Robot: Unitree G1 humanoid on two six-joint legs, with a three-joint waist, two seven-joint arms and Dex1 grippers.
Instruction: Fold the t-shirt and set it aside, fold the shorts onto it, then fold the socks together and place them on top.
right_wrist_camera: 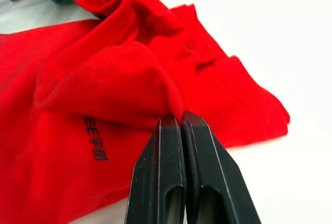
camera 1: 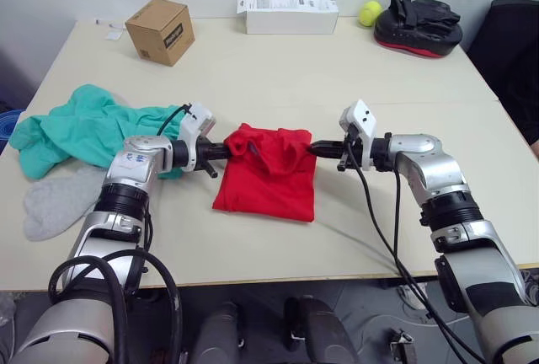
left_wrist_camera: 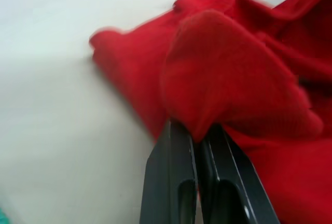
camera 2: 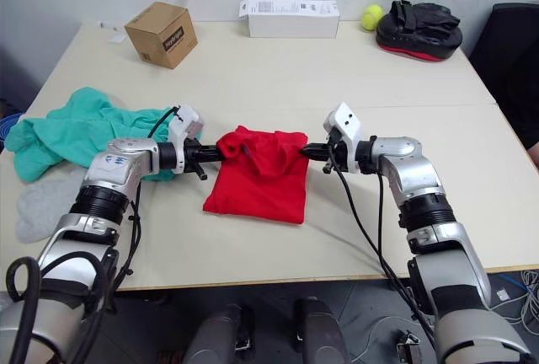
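Observation:
The red t-shirt point(camera 1: 269, 174) lies partly folded at the table's middle, its far edge lifted and bunched. My left gripper point(camera 1: 229, 151) is shut on the shirt's far left corner point(left_wrist_camera: 218, 73). My right gripper point(camera 1: 315, 149) is shut on the far right corner point(right_wrist_camera: 129, 73), beside a small dark print point(right_wrist_camera: 96, 138). The teal-green shorts point(camera 1: 84, 128) lie crumpled at the left, behind my left arm. A light grey sock point(camera 1: 55, 200) lies near the left front edge; I cannot tell whether it is one sock or two.
At the back of the table stand a brown cardboard box point(camera 1: 160, 31), a white box point(camera 1: 287, 14), a yellow-green ball point(camera 1: 368, 13) and a black-and-red padded object point(camera 1: 418, 27). A black chair point(camera 1: 514, 52) stands off the right side.

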